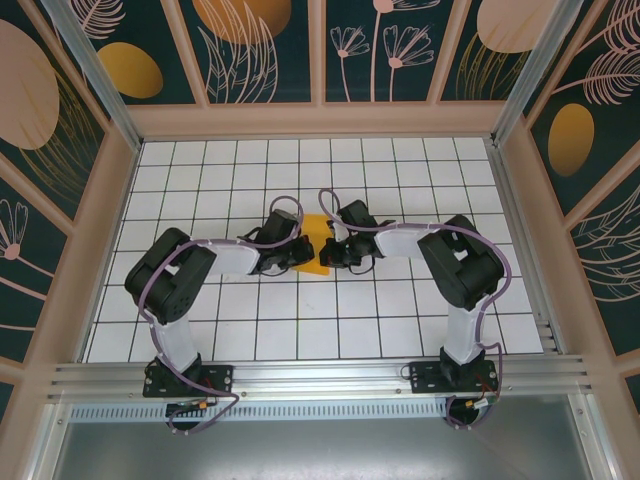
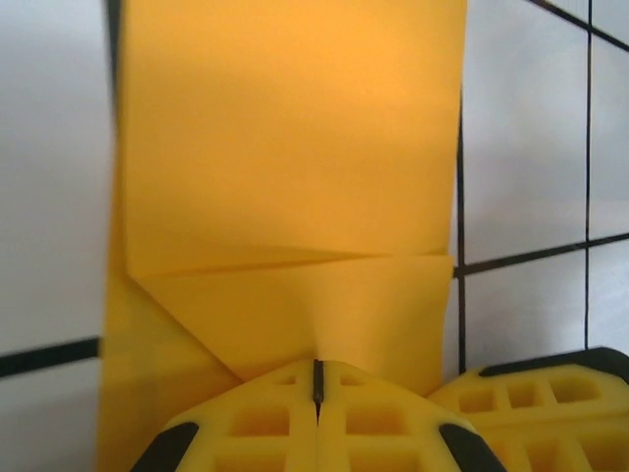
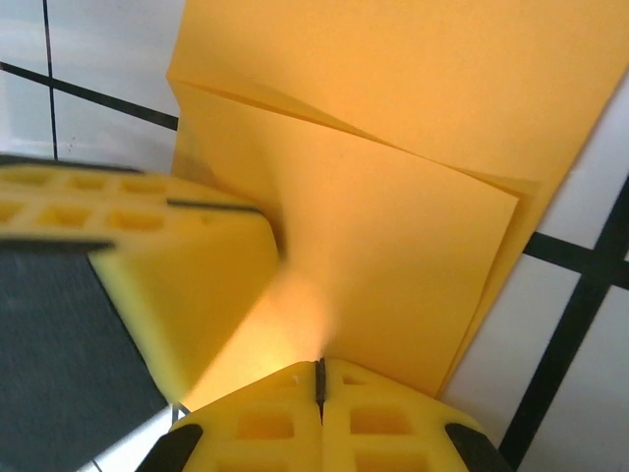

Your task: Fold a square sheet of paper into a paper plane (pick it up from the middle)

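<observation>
Orange-yellow sheet of paper (image 1: 316, 232), folded into overlapping layers with diagonal creases, lying at the centre of the white tiled table (image 1: 400, 320). The left gripper (image 1: 299, 253) is at its 9 o'clock and the right gripper (image 1: 331, 250) at its 3 o'clock. Each has its yellow fingers (image 2: 256, 423) pressed together, with a paper edge pinched in the seam. From above, both grippers cover the sheet's flanks. The wrist views crop its far edge at 12 o'clock, and the nearest fold is blurred.
</observation>
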